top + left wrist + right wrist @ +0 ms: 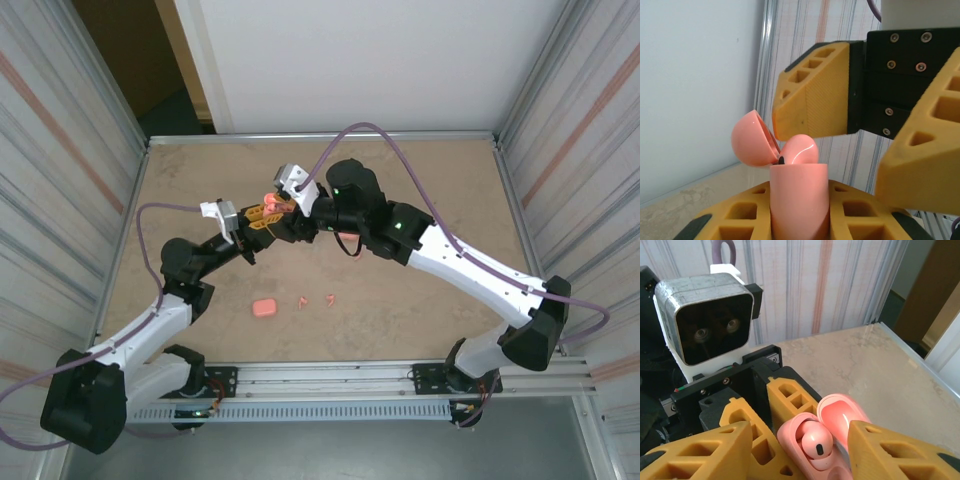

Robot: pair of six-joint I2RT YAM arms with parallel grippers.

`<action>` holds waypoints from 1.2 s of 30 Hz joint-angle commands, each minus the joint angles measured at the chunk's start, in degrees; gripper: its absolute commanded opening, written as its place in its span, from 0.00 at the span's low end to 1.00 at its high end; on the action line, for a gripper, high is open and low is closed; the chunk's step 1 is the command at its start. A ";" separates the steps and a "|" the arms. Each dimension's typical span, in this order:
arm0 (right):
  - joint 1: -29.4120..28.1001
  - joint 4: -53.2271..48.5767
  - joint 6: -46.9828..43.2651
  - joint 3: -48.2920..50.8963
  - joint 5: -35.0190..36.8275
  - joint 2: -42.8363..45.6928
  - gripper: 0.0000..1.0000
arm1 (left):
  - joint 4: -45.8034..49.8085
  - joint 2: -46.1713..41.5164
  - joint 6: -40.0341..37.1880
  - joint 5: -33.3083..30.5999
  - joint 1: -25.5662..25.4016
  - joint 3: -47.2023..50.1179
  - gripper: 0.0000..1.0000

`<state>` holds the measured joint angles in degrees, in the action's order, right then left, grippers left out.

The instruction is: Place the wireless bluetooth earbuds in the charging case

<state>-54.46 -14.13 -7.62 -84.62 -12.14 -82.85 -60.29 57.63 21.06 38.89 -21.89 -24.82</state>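
Note:
My left gripper (pixel 800 196) is shut on the upright pink charging case (pixel 799 205), whose lid (pixel 752 139) is hinged open. One earbud (pixel 816 444) sits in the case's mouth, its rounded top poking out (pixel 801 149). My right gripper (pixel 800 440) hangs open just above the case, one yellow finger (pixel 700 452) on each side, touching neither earbud nor case. From above, both grippers meet mid-table: left (pixel 260 215), right (pixel 284 205). Two more earbuds (pixel 303 299) (pixel 329 297) lie loose on the table nearer the front.
A second pink case (pixel 264 308), closed, lies on the table left of the loose earbuds. The beige table (pixel 420 320) is walled by corrugated panels at left and right and a white panel at the back. A purple cable loops over each arm.

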 commanded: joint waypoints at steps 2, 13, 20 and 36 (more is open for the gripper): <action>1.00 0.61 1.71 -1.82 -1.31 2.47 0.65 | -2.37 -1.48 0.32 -0.04 -0.48 -0.23 0.00; 5.54 6.04 7.28 4.42 -2.51 8.42 0.85 | -1.93 -2.08 0.10 -0.25 -0.49 -0.23 0.00; 9.11 7.53 10.69 8.29 -2.45 11.96 1.00 | -2.11 -2.44 0.18 -0.37 -0.52 -0.38 0.00; 16.72 4.98 21.06 16.24 0.06 16.89 0.99 | -0.46 -4.77 -0.67 -1.37 -0.52 -0.98 0.00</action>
<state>-38.15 -8.21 9.76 -69.65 -13.47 -67.96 -60.03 54.28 20.99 38.24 -21.89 -24.82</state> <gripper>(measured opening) 0.992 0.226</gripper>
